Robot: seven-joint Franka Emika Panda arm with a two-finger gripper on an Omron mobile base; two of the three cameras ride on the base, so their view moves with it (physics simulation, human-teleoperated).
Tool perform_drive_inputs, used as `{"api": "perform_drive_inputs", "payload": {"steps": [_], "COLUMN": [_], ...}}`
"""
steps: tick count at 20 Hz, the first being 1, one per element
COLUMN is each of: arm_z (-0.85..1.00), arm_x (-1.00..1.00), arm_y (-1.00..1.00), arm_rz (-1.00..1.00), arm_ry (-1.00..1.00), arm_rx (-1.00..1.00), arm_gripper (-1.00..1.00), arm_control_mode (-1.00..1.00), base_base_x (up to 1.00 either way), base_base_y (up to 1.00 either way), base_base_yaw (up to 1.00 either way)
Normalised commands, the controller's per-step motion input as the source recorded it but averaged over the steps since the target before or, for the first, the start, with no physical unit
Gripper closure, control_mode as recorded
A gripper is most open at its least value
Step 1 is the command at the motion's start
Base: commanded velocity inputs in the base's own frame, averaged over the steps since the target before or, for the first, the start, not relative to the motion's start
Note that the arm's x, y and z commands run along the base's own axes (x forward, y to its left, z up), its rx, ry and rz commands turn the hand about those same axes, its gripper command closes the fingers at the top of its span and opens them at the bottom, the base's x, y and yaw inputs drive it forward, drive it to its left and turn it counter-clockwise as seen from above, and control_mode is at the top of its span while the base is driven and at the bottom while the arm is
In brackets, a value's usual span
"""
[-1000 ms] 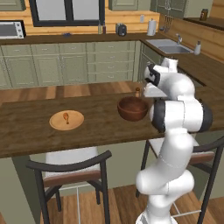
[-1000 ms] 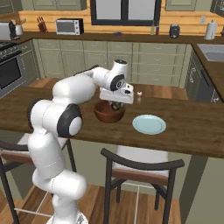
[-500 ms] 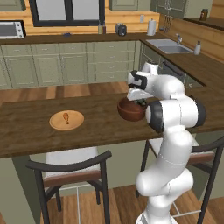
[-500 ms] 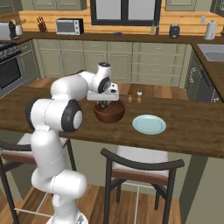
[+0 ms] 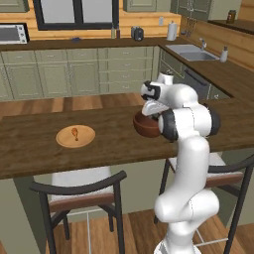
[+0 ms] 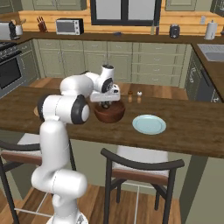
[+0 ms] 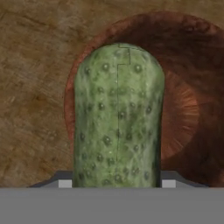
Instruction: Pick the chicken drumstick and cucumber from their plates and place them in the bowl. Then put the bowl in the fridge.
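Note:
My gripper (image 6: 106,104) is shut on the cucumber (image 7: 117,118), a bumpy green piece that is held level over the reddish-brown wooden bowl (image 6: 109,112). In the hand view the bowl's dark inside (image 7: 183,109) lies right behind the cucumber. From the left base view the hand hovers just above the bowl (image 5: 145,126). The orange-brown drumstick (image 5: 75,132) lies on the light-tan wooden plate (image 5: 64,140), well to the left on the counter. A pale blue plate (image 6: 149,124) sits bare to the right of the bowl. The fridge is out of view.
Two small shakers (image 6: 130,96) stand just behind the bowl on the dark wooden counter (image 6: 192,131). Two stools (image 6: 140,164) are tucked under the counter's near edge. Olive cabinets and a microwave line the back wall, and a sink is in the right-hand counter.
The hand has shifted slightly left above the bowl, carrying the cucumber with it. The drumstick and both plates have stayed put.

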Motion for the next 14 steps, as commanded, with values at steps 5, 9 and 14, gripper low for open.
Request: {"api": "perform_drive_inputs", "payload": {"steps": [5,9,14], "arm_z": [-0.46,-0.13,-0.14], "arm_x": [0.00,0.11,0.09], "arm_y": [0.00,0.00,0.05], "arm_rz": [0.14,0.10,0.09], "arm_ry": [0.01,0.00,0.00], "arm_rx": [-0.01,0.00,-0.01], "arm_gripper": [1.00,1.00,-1.00], "arm_control_mode": [-1.00,-1.00,-1.00], "base_base_x": [0.00,0.00,0.00], "base_base_y": [0.00,0.00,0.00], "base_base_yaw": [0.00,0.00,0.00]}}
